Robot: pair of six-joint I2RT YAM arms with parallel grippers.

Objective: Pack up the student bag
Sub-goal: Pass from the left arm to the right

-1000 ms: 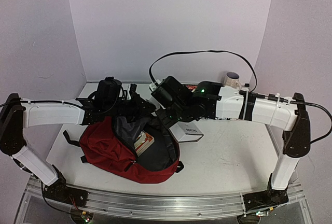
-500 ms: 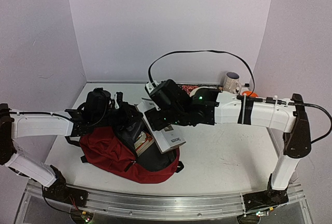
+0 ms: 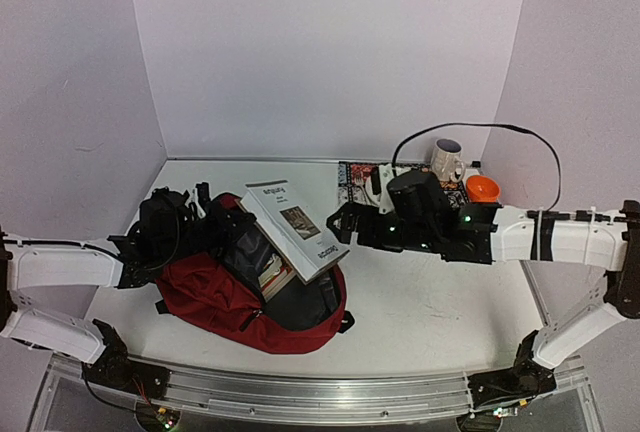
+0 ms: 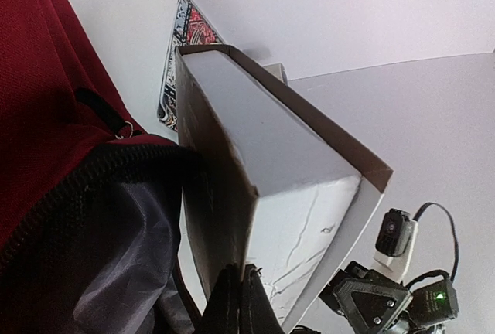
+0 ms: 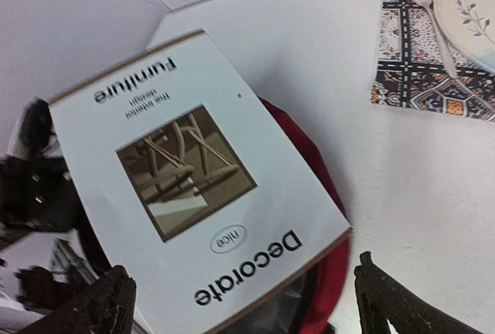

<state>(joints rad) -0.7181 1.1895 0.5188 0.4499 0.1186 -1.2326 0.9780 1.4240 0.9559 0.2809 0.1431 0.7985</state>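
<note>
The student bag, dark red with a black lining, lies at the left of the table with its mouth facing right. A white book titled "Decorate" is held tilted over that mouth by my left gripper, with one end sticking out. A second book sits inside. My left gripper is shut on the edge of the white book; I cannot see any fabric pinched in its tips. My right gripper stands wide open just right of the book, not touching it.
A patterned placemat with a plate and fork lies at the back. Near the back right corner are a white mug and an orange bowl. The right arm stretches low across the table's right half.
My right gripper opened, let go of the white book and drew back to the right. The book is now held over the bag's mouth by my left gripper. The left arm sank a little to the left.
</note>
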